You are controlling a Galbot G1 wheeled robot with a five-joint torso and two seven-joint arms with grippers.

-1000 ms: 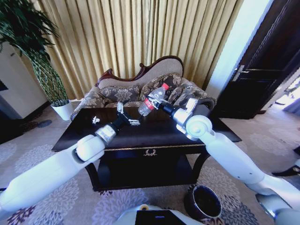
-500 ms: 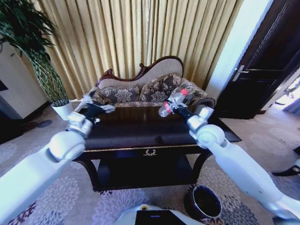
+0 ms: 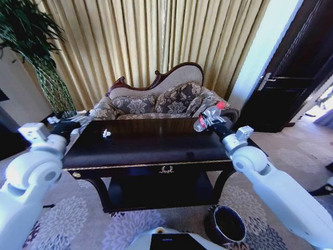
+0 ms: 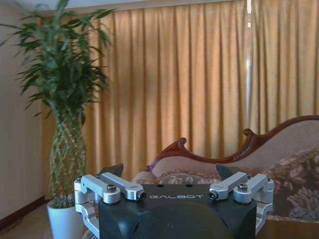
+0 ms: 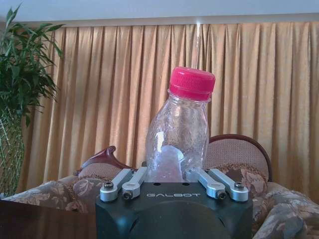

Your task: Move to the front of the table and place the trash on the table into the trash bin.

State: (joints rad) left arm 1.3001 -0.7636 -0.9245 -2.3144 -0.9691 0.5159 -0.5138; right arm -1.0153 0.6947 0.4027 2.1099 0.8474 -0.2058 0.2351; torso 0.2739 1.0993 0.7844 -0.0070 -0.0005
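Table (image 3: 151, 148) is lying below and between both arms, its right edge just under the right gripper (image 3: 212, 123), which is clamping the bottle (image 3: 207, 116) around its body, red cap up (a firm hold for carrying). Trash bin (image 3: 227, 224) is waiting low, well below that gripper, with open carpet around it. White scrap (image 3: 106, 134) is sitting near the left gripper (image 4: 169, 175), which is spread wide, carrying nothing, off the table's left end.

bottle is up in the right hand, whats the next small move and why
Probably swing the right hand down and toward the robot until the bottle hangs over the trash bin. The hand is shut on the bottle above the table's right end, and the bin sits on the floor by the near right leg.
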